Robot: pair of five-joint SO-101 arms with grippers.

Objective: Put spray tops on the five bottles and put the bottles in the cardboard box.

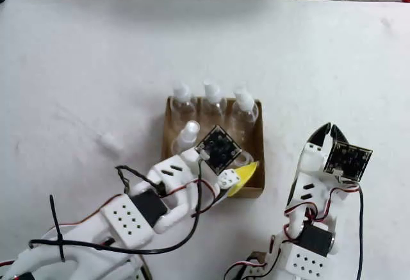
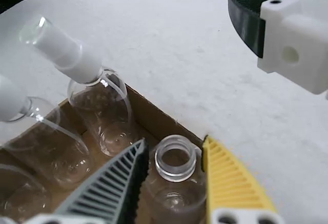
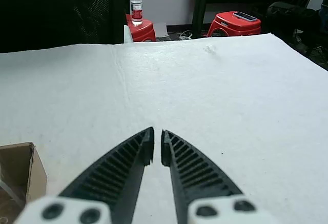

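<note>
The cardboard box (image 1: 166, 132) sits mid-table. Three clear bottles with white spray tops (image 1: 213, 100) stand along its far wall, and another capped bottle (image 1: 188, 136) stands in front of them. My left gripper (image 1: 242, 168) hangs over the box's near right corner. In the left wrist view its grey and yellow fingers (image 2: 225, 183) press both sides of a topless bottle (image 2: 175, 162) standing in the box (image 2: 154, 108), beside a capped bottle (image 2: 97, 96). My right gripper (image 1: 330, 128) rests right of the box, shut and empty (image 3: 157, 147).
A small pale object (image 1: 110, 141), possibly a spray top, lies on the white cloth left of the box. The right gripper's black finger (image 2: 251, 19) shows close beyond the box. Red stools (image 3: 233, 24) stand past the table's far edge.
</note>
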